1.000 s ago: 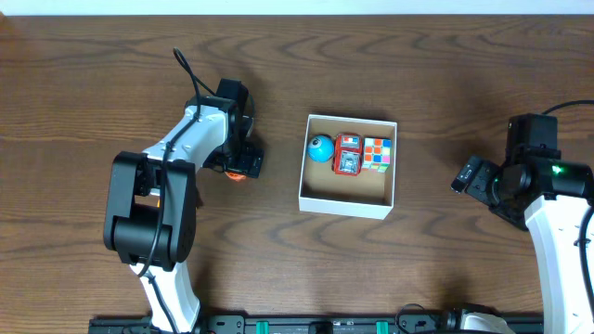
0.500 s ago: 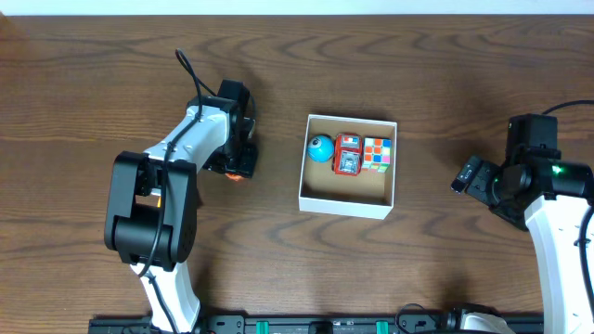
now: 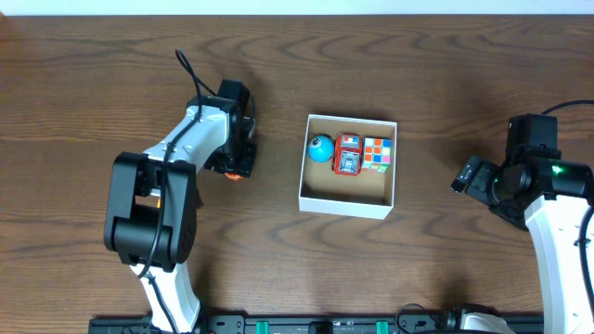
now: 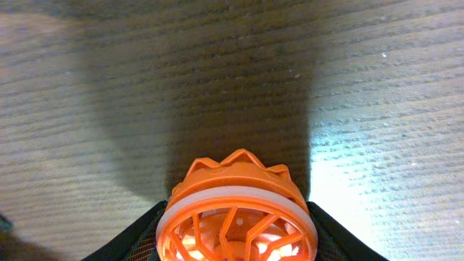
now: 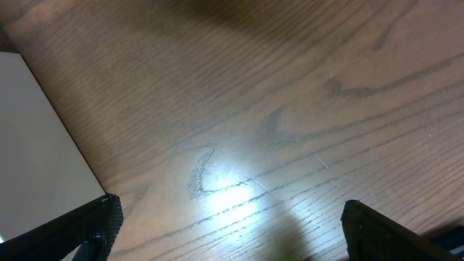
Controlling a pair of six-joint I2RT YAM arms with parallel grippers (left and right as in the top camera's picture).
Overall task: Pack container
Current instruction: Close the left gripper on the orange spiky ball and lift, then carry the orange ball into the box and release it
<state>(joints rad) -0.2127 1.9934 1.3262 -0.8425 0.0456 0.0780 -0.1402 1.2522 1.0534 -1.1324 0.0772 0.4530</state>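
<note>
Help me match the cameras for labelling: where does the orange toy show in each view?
Overhead: orange toy lies left of the container, mostly hidden under the left arm's tip.
Left wrist: bottom centre, between the jaws.
Right wrist: not in it.
Shared landmark: the wood-grain table, in all three.

Robotics lab: two arms (image 3: 190,139) at wooden table (image 3: 93,74)

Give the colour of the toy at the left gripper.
Orange toy with a white ring; left wrist view.
</note>
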